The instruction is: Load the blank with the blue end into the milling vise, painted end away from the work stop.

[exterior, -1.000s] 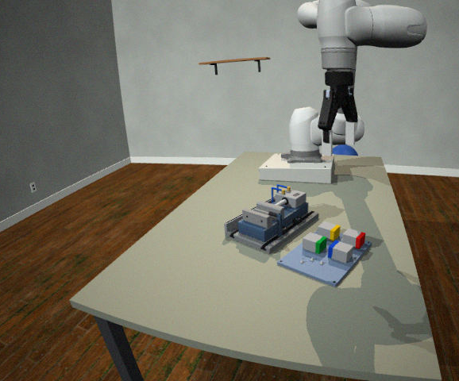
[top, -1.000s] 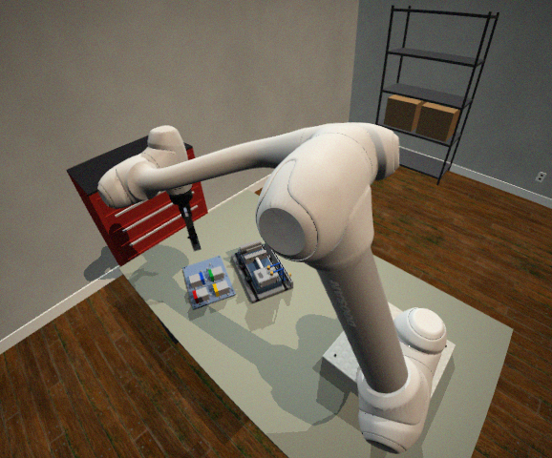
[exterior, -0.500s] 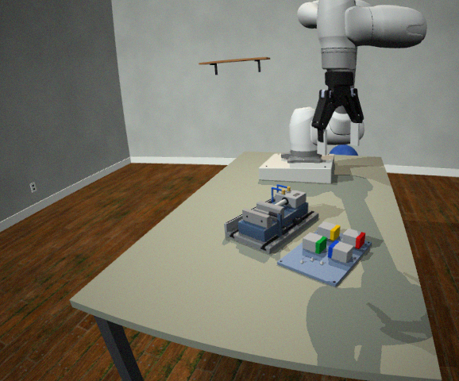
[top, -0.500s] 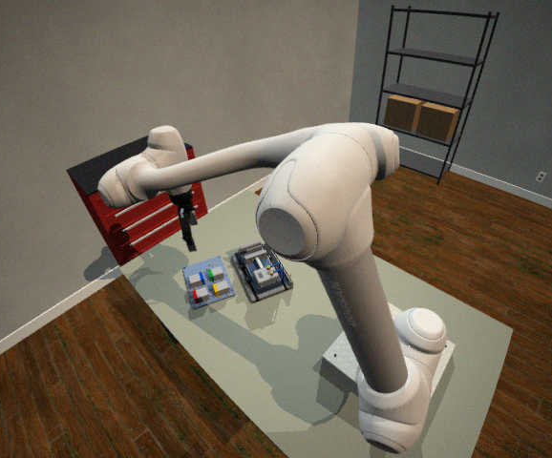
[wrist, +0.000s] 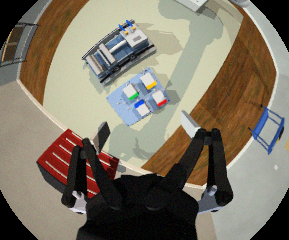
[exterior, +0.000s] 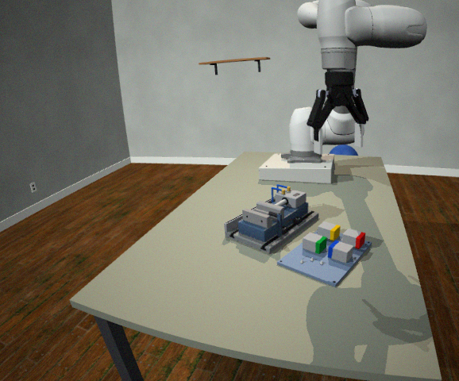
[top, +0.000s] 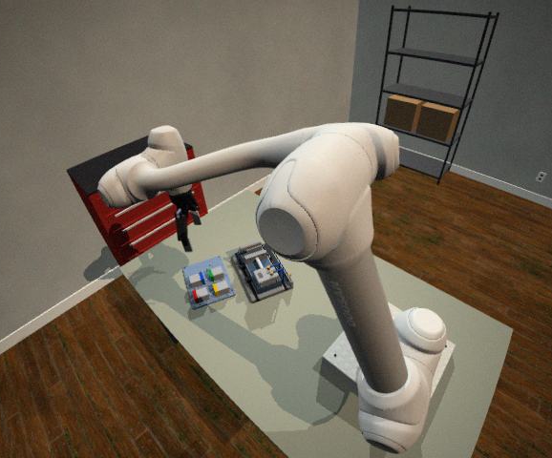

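The blank with the blue end (top: 196, 281) (exterior: 341, 252) (wrist: 143, 109) lies on the blue infeed plate (top: 191, 273) (exterior: 324, 272) (wrist: 124, 114), with the green-ended blank (top: 217, 273) (exterior: 311, 242) (wrist: 130, 90), yellow-ended blank (top: 221, 287) (exterior: 327, 228) (wrist: 146, 79) and red-ended blank (top: 201, 294) (exterior: 351, 236) (wrist: 158, 96). My gripper (top: 192, 235) (exterior: 337, 141) (wrist: 143, 122) is open and empty, well above the table. The vise's fixed jaw (exterior: 256, 218) is at the end away from the hose-bearing block (top: 265, 277) (exterior: 293, 198) (wrist: 135, 35). No blank shows in the vise; its low bars are hidden or too small to tell.
The vise stands on a raised plate beside the infeed plate. Blue hoses (exterior: 279, 187) (wrist: 129, 24) rise above its end block. Small pegs (exterior: 311, 259) stand on the infeed plate. A red tool cabinet (top: 142, 231) (wrist: 76, 160) stands beyond the table end. The robot base (exterior: 295, 174) is at the table's other end.
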You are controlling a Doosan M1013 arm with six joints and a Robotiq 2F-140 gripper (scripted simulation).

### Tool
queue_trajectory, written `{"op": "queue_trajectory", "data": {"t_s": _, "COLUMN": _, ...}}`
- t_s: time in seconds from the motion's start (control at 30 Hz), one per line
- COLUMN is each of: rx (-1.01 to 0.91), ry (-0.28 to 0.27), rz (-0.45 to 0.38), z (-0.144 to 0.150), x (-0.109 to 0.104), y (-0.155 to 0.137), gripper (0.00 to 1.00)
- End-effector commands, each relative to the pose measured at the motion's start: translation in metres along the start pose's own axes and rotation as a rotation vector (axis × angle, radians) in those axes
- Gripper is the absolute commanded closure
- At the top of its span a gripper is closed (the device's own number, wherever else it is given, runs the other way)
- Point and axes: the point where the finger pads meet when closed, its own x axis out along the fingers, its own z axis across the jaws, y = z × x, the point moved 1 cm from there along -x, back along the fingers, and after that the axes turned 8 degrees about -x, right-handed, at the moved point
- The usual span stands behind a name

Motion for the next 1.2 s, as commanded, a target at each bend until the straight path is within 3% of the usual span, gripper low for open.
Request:
{"op": "queue_trajectory", "data": {"t_s": 0.0, "rx": 0.029, "ry": 0.0, "rz": 0.0, "z": 0.0, "x": -0.0002, "y": 0.0, "gripper": 0.0}}
{"op": "queue_trajectory", "data": {"t_s": 1.17, "rx": 0.471, "ry": 0.001, "rz": 0.0, "z": 0.0001, "x": -0.0001, "y": 0.0, "gripper": 0.0}}
